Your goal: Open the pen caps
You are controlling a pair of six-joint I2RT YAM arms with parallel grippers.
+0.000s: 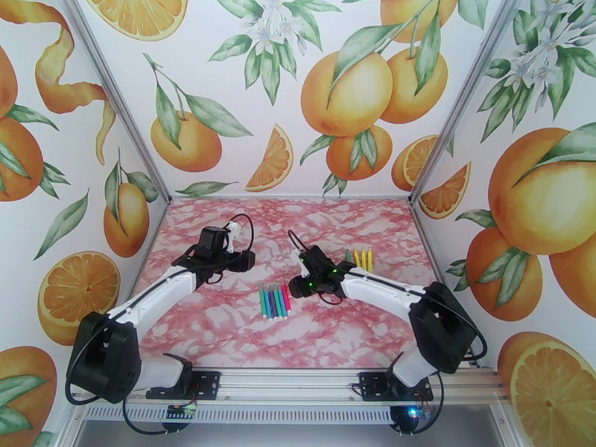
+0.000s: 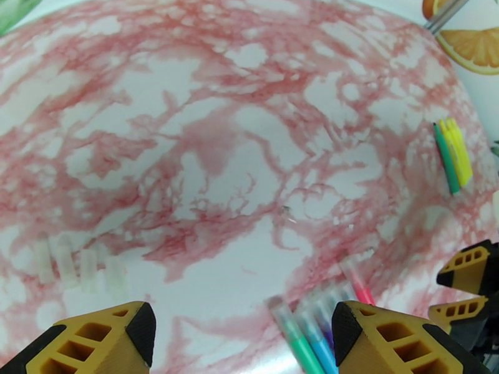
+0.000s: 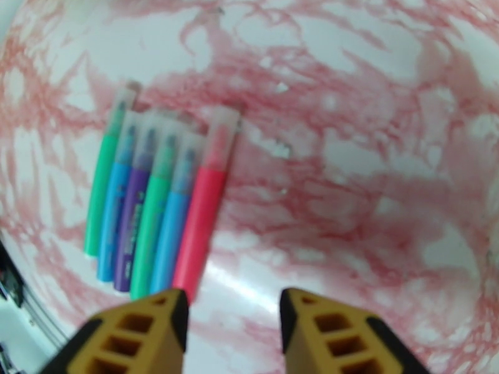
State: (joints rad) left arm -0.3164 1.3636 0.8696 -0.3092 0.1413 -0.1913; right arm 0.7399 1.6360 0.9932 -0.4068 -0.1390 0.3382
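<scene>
Six pens [image 1: 273, 301] lie side by side mid-table: green, blue, purple, green, blue and pink-red. In the right wrist view the row of pens [image 3: 156, 207] shows translucent pen caps [image 3: 221, 135] on its far ends. My right gripper [image 3: 234, 313] hovers open just right of the pink-red pen, with nothing between its fingers; from above, the right gripper [image 1: 296, 287] sits right of the row. My left gripper [image 2: 243, 325] is wide open and holds nothing, with the pens' capped ends [image 2: 312, 331] beside its right finger [image 2: 374, 335]. From above, the left gripper [image 1: 240, 260] hangs above-left of the row.
A second cluster of green and yellow pens [image 1: 361, 258] lies further back on the right, and this cluster [image 2: 452, 154] also appears in the left wrist view. Several pale translucent caps [image 2: 75, 269] lie loose on the pink marbled table [image 1: 223, 329]. Orange-patterned walls enclose three sides.
</scene>
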